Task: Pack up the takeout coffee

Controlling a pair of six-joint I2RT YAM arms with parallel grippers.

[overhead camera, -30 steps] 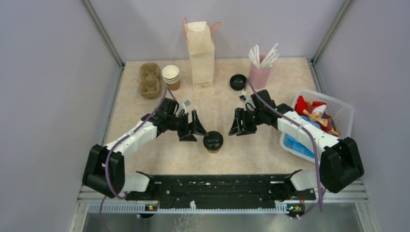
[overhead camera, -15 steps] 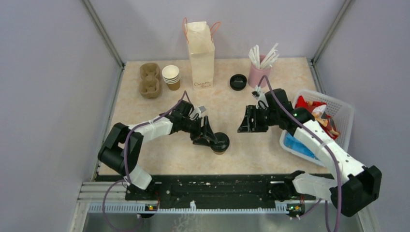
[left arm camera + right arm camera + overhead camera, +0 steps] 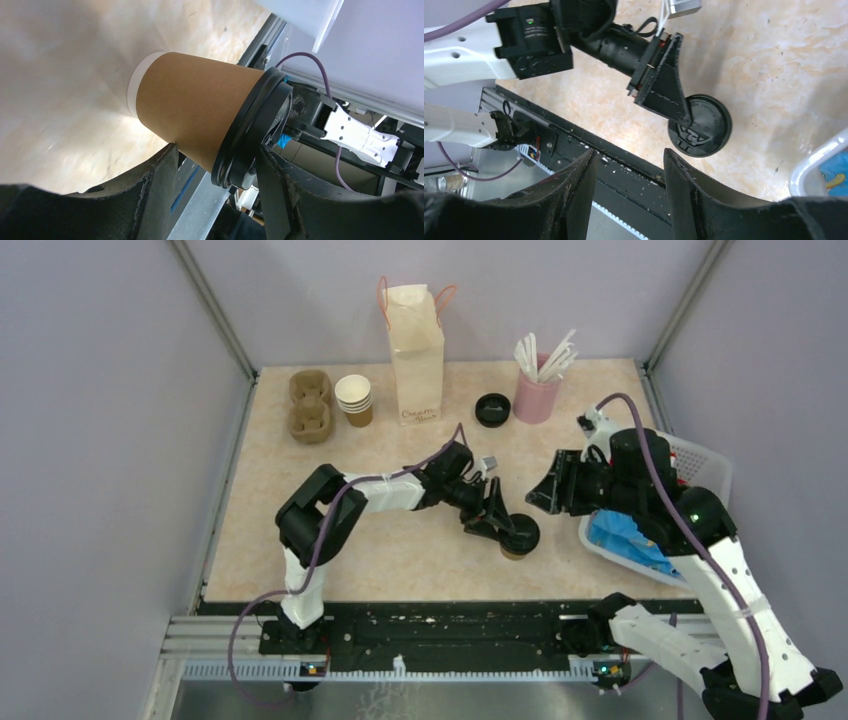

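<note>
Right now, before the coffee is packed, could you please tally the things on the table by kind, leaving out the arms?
Lidded coffee cup: 1
Loose black lid: 1
Stack of lidless paper cups: 1
Cardboard cup carrier: 1
Paper bag: 1
Pink holder of straws: 1
White basket: 1
Total: 7

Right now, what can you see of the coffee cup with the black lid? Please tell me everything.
The cup is brown paper with a white base band and a round black plastic lid, pressed on. It is upright at the table's near edge, right of centre. The left hand reaches it, one finger across the lid's edge; whether it clamps I cannot tell.
</note>
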